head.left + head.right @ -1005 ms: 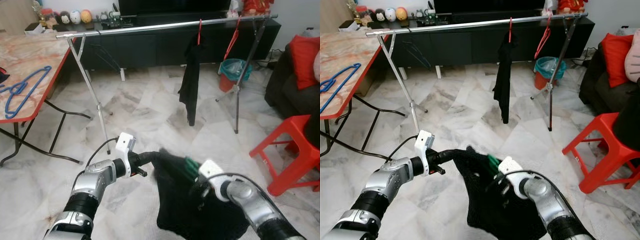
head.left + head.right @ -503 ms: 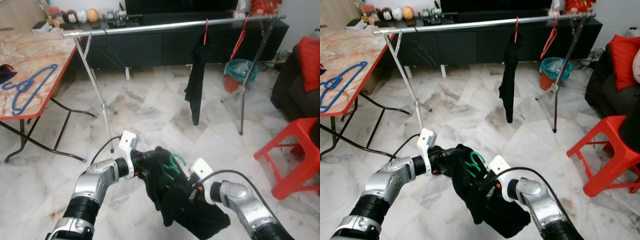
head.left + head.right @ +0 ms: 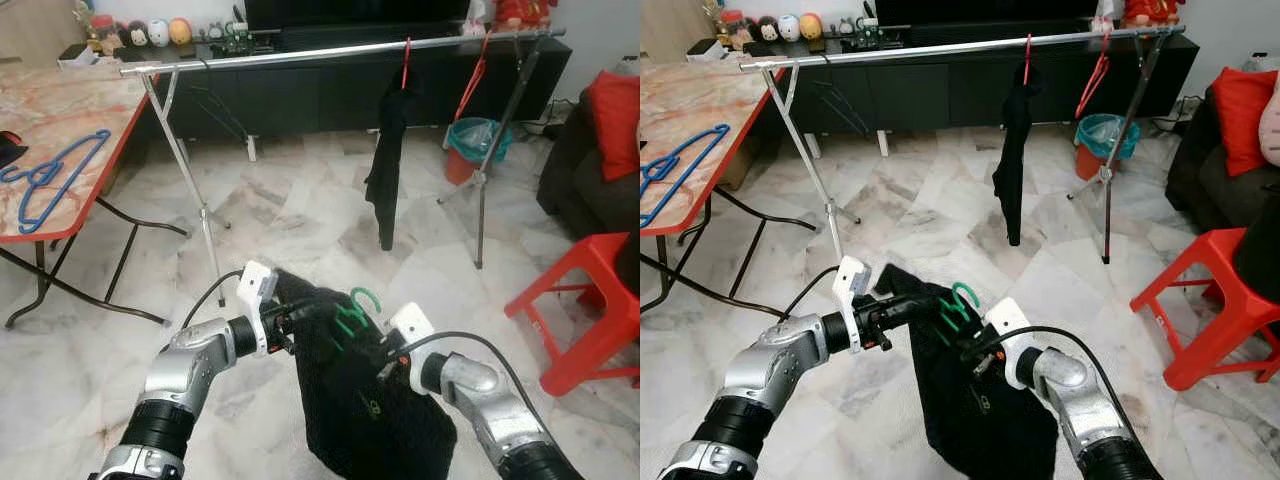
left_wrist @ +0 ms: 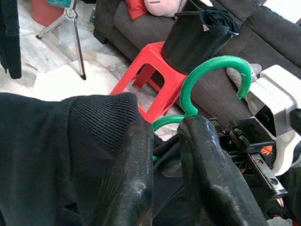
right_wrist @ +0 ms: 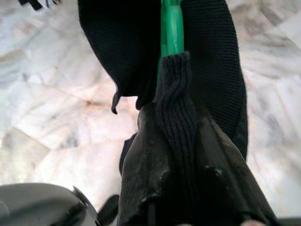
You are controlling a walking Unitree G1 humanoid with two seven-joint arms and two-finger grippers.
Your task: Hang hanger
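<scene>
**Garment on green hanger held low, well short of the rail: slip and snag risks**

Green hanger [image 3: 352, 308] at lower centre of the left eye view, hook up, carrying a black garment [image 3: 365, 400] that drapes toward the bottom edge; held between both arms above the marble floor [image 3: 300, 215].

Left gripper [image 4: 162, 155] at the garment's shoulder beside the hook; fingers [image 4: 129, 174] close together, pinching knit cloth and seemingly the hanger neck; grip on plastic versus cloth alone hard to confirm, fabric covering the contact.

Right gripper [image 5: 181, 155] lower centre, clamped on a fold of garment with the green bar running just beyond the tips; fingers together on cloth.

Clothes rail [image 3: 300, 56] across the top of the frame, well apart from the hanger; already bearing a dark hanging garment [image 3: 385, 165] on a red hanger, plus an empty red hanger [image 3: 470, 88] at upper right.

Risks from here:
- cloth-only pinch; knit sliding over plastic during the lift, hanger dropping out;
- uneven pull by the two arms; garment slipping off one shoulder of the hanger;
- hook twisting off-line while raised; missing the rail or catching the red hangers;
- walking in toward the rack; long hem catching the rack leg [image 3: 195, 190] at left of centre.
</scene>
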